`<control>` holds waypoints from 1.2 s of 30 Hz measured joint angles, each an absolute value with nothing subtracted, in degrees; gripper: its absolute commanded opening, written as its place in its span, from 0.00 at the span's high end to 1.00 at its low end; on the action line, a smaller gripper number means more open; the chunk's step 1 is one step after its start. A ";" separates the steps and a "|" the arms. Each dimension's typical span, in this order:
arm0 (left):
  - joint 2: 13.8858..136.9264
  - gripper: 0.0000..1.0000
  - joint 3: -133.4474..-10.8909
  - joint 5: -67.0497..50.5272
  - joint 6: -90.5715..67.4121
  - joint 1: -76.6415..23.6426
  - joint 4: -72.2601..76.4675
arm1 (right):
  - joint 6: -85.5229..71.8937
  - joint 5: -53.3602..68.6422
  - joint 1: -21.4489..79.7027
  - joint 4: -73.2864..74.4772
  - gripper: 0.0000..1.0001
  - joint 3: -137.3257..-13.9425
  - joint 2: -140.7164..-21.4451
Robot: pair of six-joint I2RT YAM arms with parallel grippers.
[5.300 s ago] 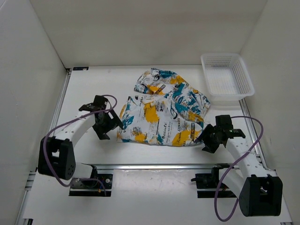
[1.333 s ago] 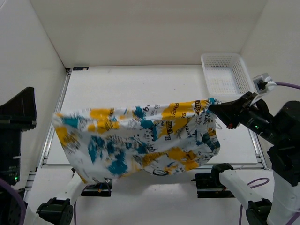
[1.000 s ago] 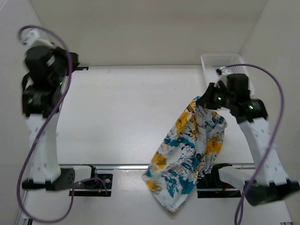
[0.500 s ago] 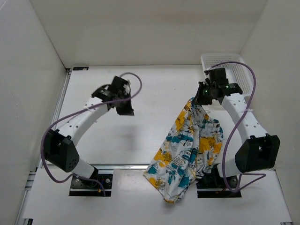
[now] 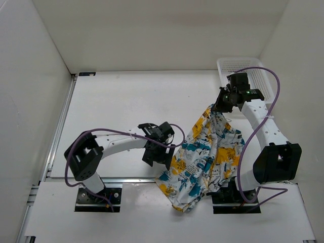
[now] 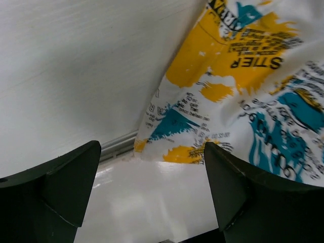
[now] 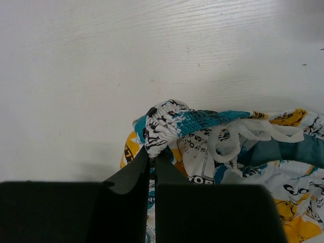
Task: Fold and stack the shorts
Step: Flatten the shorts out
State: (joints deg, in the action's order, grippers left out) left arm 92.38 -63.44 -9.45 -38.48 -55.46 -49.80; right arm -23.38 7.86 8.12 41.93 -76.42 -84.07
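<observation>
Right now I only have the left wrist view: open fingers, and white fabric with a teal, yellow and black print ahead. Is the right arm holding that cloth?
Observer: Yes. The right gripper is shut on the teal elastic waistband of the white printed shorts.
Operator: Is the rest lying flat?
Observer: No. From above, the shorts trail bunched from that gripper, and their lower end reaches past the near edge of the table.
Operator: Anything close to the right arm?
Observer: A white plastic mesh basket sits at the far right corner, just behind the gripper.
</observation>
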 measured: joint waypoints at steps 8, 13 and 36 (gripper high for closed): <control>98.08 0.27 -60.69 -10.61 -38.46 -57.23 -47.59 | -23.59 7.79 7.88 41.80 1.00 -76.20 -84.05; 98.96 0.53 -59.07 -13.37 -38.30 -57.21 -45.52 | -23.59 7.84 7.55 41.78 1.00 -75.96 -84.05; 98.35 0.90 -74.02 -7.62 -33.67 -34.98 -55.00 | -23.90 11.22 7.07 43.22 1.00 -83.15 -86.98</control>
State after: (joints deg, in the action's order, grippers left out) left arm 98.35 -74.02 -7.62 -33.67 -34.98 -55.00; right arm -23.90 11.22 7.07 43.22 -83.15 -86.98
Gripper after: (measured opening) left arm 0.112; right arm 0.024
